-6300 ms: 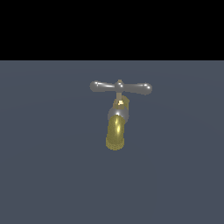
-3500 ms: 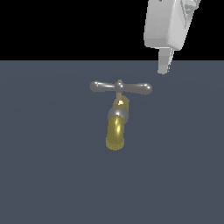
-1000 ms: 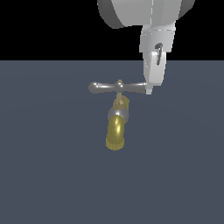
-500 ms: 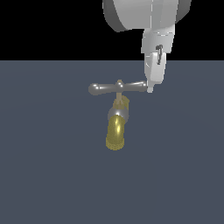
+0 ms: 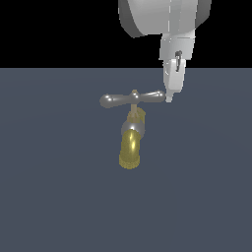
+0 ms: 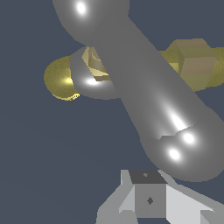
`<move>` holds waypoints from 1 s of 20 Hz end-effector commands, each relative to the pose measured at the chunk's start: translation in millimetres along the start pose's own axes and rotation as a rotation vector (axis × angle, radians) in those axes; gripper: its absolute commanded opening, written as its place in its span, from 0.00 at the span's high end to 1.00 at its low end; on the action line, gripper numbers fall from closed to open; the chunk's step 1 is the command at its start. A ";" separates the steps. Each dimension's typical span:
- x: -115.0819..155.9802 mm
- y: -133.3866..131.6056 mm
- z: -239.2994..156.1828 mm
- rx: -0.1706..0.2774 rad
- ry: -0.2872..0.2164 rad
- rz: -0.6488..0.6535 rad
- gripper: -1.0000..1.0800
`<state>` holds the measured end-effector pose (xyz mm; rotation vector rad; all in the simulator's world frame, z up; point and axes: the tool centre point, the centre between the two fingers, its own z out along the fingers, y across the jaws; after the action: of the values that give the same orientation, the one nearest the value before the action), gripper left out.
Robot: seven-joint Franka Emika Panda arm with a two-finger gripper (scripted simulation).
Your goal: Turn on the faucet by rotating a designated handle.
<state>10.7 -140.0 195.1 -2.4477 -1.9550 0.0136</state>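
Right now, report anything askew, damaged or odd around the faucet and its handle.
Nothing looks damaged or spilled. The faucet stands intact. The handle sits slightly tilted in the exterior view, its right end a little higher. The pincer is at that end; the wrist view shows a fingertip right beside the rounded knob.

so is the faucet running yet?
No water visible at the spout. The tool sits at the handle end; whether the valve is open, cannot tell.

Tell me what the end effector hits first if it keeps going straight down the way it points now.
Probably the dark floor. The end effector points down beside the handle, at its end on the exterior view's right, with nothing visible below. Depth is unclear, so it could graze that rounded end.
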 end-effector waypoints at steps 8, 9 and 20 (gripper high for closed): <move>30.9 29.5 -0.6 -0.007 0.002 -0.019 1.00; 32.9 32.2 -0.9 -0.008 0.002 -0.019 1.00; 53.3 61.5 -2.3 -0.012 0.001 -0.020 1.00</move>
<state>71.0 -129.3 195.0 -2.4725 -1.9419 0.0208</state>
